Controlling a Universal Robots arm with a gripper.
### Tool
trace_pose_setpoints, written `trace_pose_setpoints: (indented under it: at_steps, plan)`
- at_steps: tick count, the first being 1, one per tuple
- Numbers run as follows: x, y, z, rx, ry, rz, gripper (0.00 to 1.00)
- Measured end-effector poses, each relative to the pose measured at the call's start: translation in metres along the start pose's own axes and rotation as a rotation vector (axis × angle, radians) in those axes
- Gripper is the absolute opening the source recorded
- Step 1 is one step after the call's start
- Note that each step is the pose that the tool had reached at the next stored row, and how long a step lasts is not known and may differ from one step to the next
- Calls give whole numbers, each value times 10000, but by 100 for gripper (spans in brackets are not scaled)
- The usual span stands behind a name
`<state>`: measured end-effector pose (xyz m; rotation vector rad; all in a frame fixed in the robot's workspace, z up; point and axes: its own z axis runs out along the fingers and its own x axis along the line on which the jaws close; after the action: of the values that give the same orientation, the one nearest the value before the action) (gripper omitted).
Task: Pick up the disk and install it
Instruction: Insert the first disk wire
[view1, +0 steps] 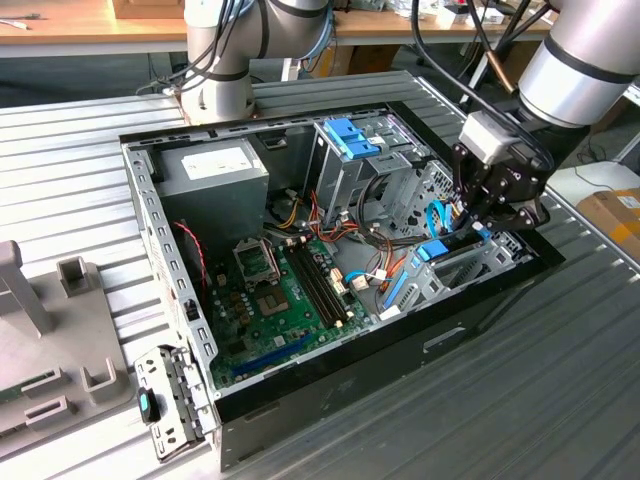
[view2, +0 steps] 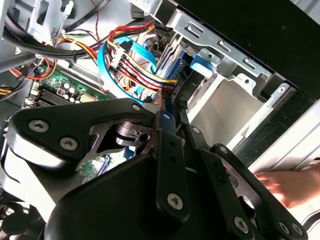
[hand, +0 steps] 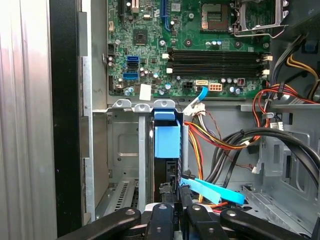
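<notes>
Black jaws: the gripper (hand: 174, 197) has its two fingers pulled in close, pinching the thin edge of the disk (hand: 165, 172) between them. That's how it reads in both wrist views.
Disk: just one, standing on edge, slid down into the silver drive bay (hand: 125, 145) at the corner of the case (view1: 400, 350). Its light-blue carrier tab (hand: 166, 140) sticks out at the end toward the board.
Exterior view: gripper (view1: 487, 225) hangs low over that same bay, on the exterior view's right, with the blue tab (view1: 432, 250) just beside it.
Cables: one flat light-blue ribbon (hand: 215, 190) runs right next to the fingers, plus a bundle of red, yellow and black wires beside it.
Motherboard: one green board (hand: 150, 50) past the bay, with two blue sockets (hand: 131, 60) near its edge.
Grey box: one, with a white sticker (view1: 215, 170), in the far corner, well away from the gripper.
Blue latch: one on the upright metal cage (view1: 352, 138).
Person: one hand (view2: 290, 185) outside the case wall in the second wrist view.
</notes>
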<state>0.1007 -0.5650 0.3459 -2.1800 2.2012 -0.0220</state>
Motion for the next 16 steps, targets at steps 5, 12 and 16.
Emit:
trace_pose_setpoints:
  at_steps: [5,12,16]
  plan:
    - [3,1,14,0,1,0,16]
    - [2,0,2,2,-13,38,16]
    - [4,-2,-39,5,0,137,16]
